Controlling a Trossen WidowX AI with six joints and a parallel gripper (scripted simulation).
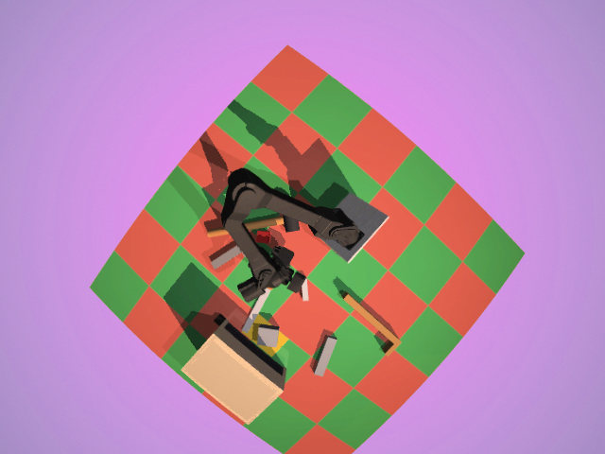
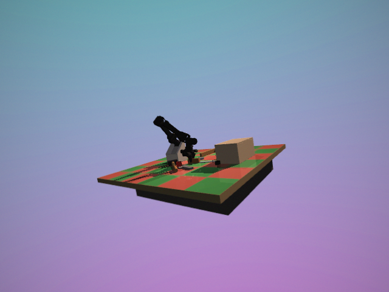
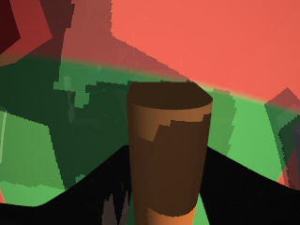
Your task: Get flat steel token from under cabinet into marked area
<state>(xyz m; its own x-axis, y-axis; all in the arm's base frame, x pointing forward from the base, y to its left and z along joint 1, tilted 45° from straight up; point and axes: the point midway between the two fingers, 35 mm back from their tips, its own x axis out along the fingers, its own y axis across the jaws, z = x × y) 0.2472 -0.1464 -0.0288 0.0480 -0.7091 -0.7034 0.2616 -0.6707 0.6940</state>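
My gripper (image 1: pixel 269 287) (image 2: pixel 190 160) (image 3: pixel 163 153) is shut on the wooden handle (image 2: pixel 196 160) (image 3: pixel 165 164) of a tool. A thin pale shaft (image 1: pixel 258 304) (image 2: pixel 208 162) reaches from beneath the gripper to the cabinet (image 1: pixel 233 378) (image 2: pixel 227 154) front; I cannot tell whether its far end is under it. The yellow marked area (image 1: pixel 279 343) lies before the cabinet. A grey squarish piece (image 1: pixel 267 337) shows over its middle; I cannot tell whether it is the token or a block. No other possible token can be made out, and the space under the cabinet is hidden.
An orange-brown L-shaped stick (image 1: pixel 371 320) and a long grey block (image 1: pixel 324 357) lie to the right in the top view. A small white piece (image 1: pixel 305 290) is beside the gripper. A red block (image 1: pixel 263 236), another grey block (image 1: pixel 224 255) and another wooden stick (image 1: pixel 266 224) are near the arm.
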